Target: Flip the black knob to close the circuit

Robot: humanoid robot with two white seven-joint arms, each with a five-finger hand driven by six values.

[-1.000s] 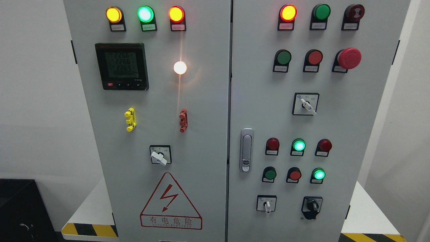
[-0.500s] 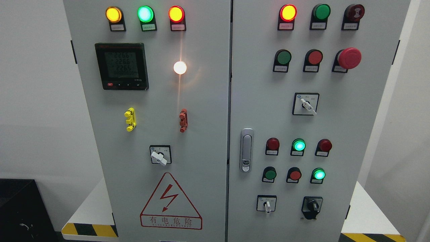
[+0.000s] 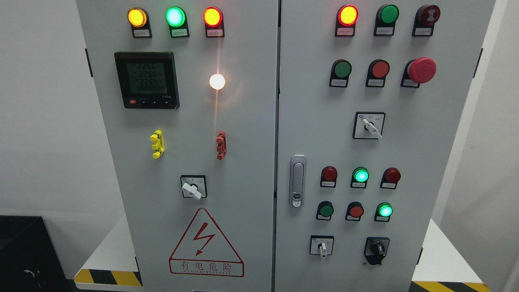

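Grey steel control cabinet (image 3: pixel 243 121) fills the head view, and neither robot hand shows, so the state of the fingers cannot be told. The task's black knob (image 3: pixel 377 249) sits on the right-hand door at about 5 o'clock, just right of a small white selector switch (image 3: pixel 322 246) and below the lit green indicator lamp (image 3: pixel 384 211). Nothing touches it. In my judgement the task has not begun: approach, grasp and flip are all outstanding.

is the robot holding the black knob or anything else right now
Nothing is held: neither hand is in view. The black knob at the lower right of the cabinet's right door stands untouched.
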